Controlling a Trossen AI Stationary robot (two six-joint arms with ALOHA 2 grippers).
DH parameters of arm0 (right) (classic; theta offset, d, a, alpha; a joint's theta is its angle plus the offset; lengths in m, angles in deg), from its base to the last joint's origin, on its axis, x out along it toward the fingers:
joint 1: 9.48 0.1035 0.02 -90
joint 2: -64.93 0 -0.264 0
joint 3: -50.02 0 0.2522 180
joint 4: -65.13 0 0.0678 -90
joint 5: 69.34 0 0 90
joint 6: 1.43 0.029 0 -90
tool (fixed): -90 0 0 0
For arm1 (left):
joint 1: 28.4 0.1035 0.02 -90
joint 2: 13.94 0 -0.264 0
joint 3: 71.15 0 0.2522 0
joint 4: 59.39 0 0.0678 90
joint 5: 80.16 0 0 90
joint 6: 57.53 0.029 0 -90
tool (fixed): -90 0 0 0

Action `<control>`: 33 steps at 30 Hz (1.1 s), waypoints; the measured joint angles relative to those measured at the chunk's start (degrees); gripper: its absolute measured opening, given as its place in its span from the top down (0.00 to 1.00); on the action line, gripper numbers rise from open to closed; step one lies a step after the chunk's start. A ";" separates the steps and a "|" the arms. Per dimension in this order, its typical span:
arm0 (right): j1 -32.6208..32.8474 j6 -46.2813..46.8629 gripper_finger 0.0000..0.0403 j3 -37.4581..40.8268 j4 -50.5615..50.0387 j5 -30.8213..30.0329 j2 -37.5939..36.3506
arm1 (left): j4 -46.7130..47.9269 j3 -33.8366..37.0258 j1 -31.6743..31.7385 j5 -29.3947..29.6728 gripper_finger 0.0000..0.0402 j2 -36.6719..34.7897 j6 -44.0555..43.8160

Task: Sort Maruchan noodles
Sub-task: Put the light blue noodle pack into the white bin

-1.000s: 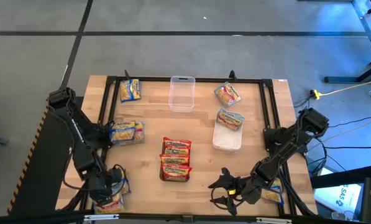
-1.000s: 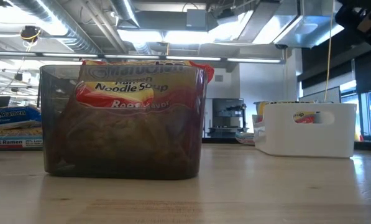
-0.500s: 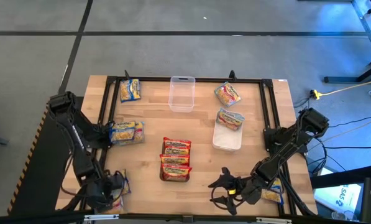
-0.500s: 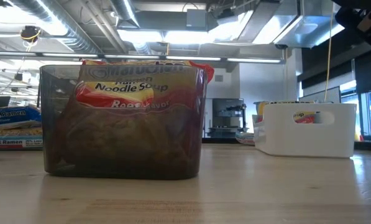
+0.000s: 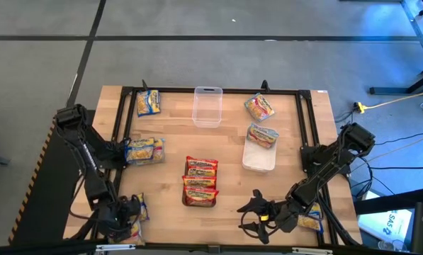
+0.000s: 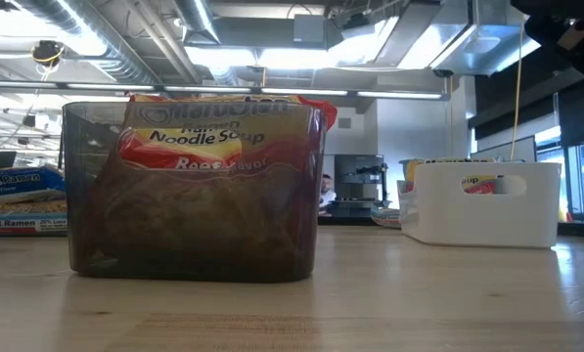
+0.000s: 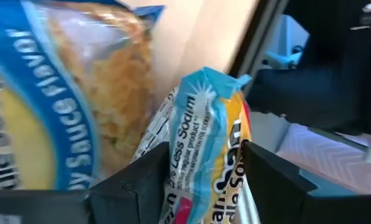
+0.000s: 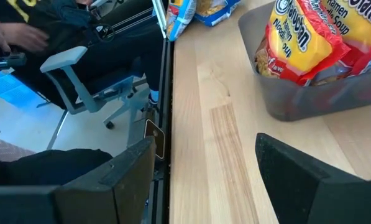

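Two blue-labelled packets (image 5: pixel 130 225) down at the near-left corner, crinkly film, one pinched between the left gripper (image 7: pixel 201 180) fingers, long axis running away from the wrist. Red packets (image 5: pixel 200 181) mid-table in the grey bin (image 6: pixel 192 191). Right gripper (image 5: pixel 252 212) spread wide, holding nothing, near front edge.

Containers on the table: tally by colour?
clear container: 1
grey container: 1
white container: 1
Total: 3
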 joint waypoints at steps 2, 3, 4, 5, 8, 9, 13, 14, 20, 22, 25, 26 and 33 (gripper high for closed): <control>0.00 -0.31 0.37 0.00 -0.02 0.01 0.00 | -0.70 0.01 0.00 0.18 0.54 0.00 0.17; 0.00 -0.62 0.37 0.00 -0.02 -0.13 0.00 | -0.65 0.01 0.00 0.18 0.56 0.00 0.15; 0.00 -0.95 0.37 0.00 -0.02 -0.33 0.00 | -0.61 0.03 0.00 0.06 0.58 0.00 0.20; 0.00 -1.16 0.37 0.00 -0.02 -0.34 0.00 | -0.63 0.03 0.00 -0.25 0.62 0.00 0.38; 0.00 -1.24 0.37 0.00 -0.02 -0.35 0.00 | -0.59 0.02 0.00 -0.62 0.73 0.00 0.94; 0.00 -1.24 0.37 0.00 -0.02 -0.33 0.00 | -0.60 0.02 0.00 -0.72 0.76 0.00 0.98; -0.02 -1.24 0.37 0.00 -0.02 -0.24 0.00 | -0.57 0.01 0.02 -0.89 0.89 -0.02 0.93; -0.02 -1.24 0.37 0.00 -0.02 -0.35 0.00 | -0.57 0.01 0.02 -0.80 0.91 -0.02 0.65; -1.14 0.38 0.35 -0.01 0.02 1.34 0.00 | -0.18 -0.78 0.42 -0.68 0.92 -0.15 -1.17; -1.17 0.44 0.33 -0.02 0.04 1.78 0.00 | 0.78 -1.89 1.24 -0.53 0.92 -0.15 -1.17; -1.15 0.40 0.28 -0.02 0.26 2.33 0.00 | 0.77 -4.30 2.96 2.21 0.91 -0.15 0.60; -1.10 0.40 0.26 -0.02 0.50 2.31 0.00 | 0.72 -5.25 3.69 3.33 0.91 -0.15 1.95; -1.03 -2.85 0.23 -0.07 6.53 1.29 2.48 | 0.50 -12.11 9.89 14.66 0.91 -0.15 16.20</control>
